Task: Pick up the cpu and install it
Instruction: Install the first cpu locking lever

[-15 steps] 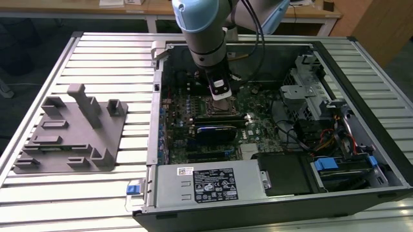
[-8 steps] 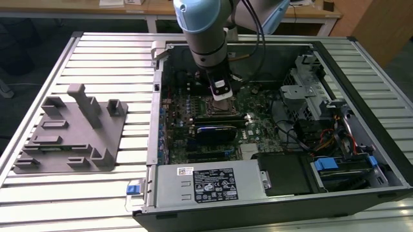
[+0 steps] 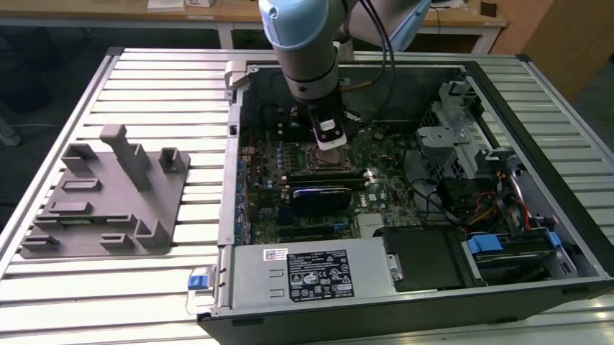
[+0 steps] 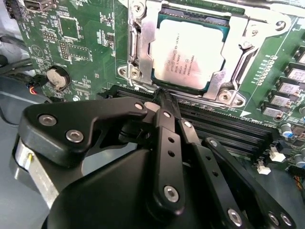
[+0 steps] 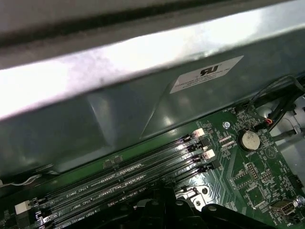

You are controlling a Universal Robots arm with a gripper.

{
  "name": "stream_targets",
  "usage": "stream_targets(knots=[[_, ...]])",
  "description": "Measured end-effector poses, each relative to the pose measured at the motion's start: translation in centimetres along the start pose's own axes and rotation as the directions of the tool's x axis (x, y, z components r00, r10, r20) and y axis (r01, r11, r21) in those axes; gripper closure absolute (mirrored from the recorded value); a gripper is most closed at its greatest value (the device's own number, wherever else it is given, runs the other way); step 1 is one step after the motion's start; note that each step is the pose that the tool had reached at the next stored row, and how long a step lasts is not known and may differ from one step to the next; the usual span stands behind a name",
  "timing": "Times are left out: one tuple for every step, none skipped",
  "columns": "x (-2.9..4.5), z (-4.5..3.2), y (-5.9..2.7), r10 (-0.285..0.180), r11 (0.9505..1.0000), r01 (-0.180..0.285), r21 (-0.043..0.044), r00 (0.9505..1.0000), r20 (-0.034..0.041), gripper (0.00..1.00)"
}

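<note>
The slatted metal table (image 3: 144, 280) carries everything: ribbed aluminium, pale and reflective, with the open computer case (image 3: 317, 291) lying on its side toward the exterior view's right edge so that the board inside faces up and can be reached from above. Near the table's opposite edge, at the exterior view's left, sits a grey plastic tray (image 3: 101, 201) of matte moulded blocks and upright posts, shaped to keep parts in fixed spots. Inside the case lies the green circuit board (image 4: 81, 52), flat and densely studded with small parts, with long black memory slots (image 5: 138, 169) running side by side and a round silver coin battery (image 4: 58, 76) near one edge. The arm (image 3: 302, 43) reaches down at a slight tilt over the board's far half, its gripper (image 4: 164, 102) — black jointed links with bright screw heads — pressed together to a narrow tip with nothing between the fingers, just beside the socket's near edge. The cpu (image 4: 188, 52) already lies flat in its socket — a smooth silver square with a thin green rim, framed by a shiny steel bracket (image 4: 138, 43) that seems to hold it seated.
</note>
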State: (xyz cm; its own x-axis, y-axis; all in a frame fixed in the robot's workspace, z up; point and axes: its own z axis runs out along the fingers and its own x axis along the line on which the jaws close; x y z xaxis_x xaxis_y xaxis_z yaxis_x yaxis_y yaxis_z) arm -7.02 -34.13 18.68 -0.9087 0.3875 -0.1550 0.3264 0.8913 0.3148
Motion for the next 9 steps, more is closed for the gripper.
stream_targets(knots=[[-0.03,0.02,-0.01,0.0,1.0,0.0,0.0,1.0,0.0001,0.89],[-0.06,0.02,-0.03,0.0,1.0,0.0,0.0001,1.0,0.0,0.89],[-0.09,0.03,-0.04,0.0,1.0,0.0,0.0,1.0,0.0,0.89],[-0.12,0.04,-0.06,0.0,1.0,0.0,-0.0001,1.0,0.0,0.89],[-0.15,0.04,-0.08,0.0,1.0,0.0,-0.0003,1.0,-0.0001,0.89],[-0.17,0.04,-0.1,0.0,1.0,0.0,-0.0006,1.0,-0.0003,0.89],[-0.19,0.04,-0.12,0.001,1.0,-0.001,-0.0016,1.0,-0.0006,0.89],[-0.21,0.04,-0.14,0.001,1.0,-0.001,-0.003,1.0,-0.0012,0.89],[-0.23,0.03,-0.17,0.001,1.0,-0.002,-0.0049,1.0,-0.0018,0.89]])
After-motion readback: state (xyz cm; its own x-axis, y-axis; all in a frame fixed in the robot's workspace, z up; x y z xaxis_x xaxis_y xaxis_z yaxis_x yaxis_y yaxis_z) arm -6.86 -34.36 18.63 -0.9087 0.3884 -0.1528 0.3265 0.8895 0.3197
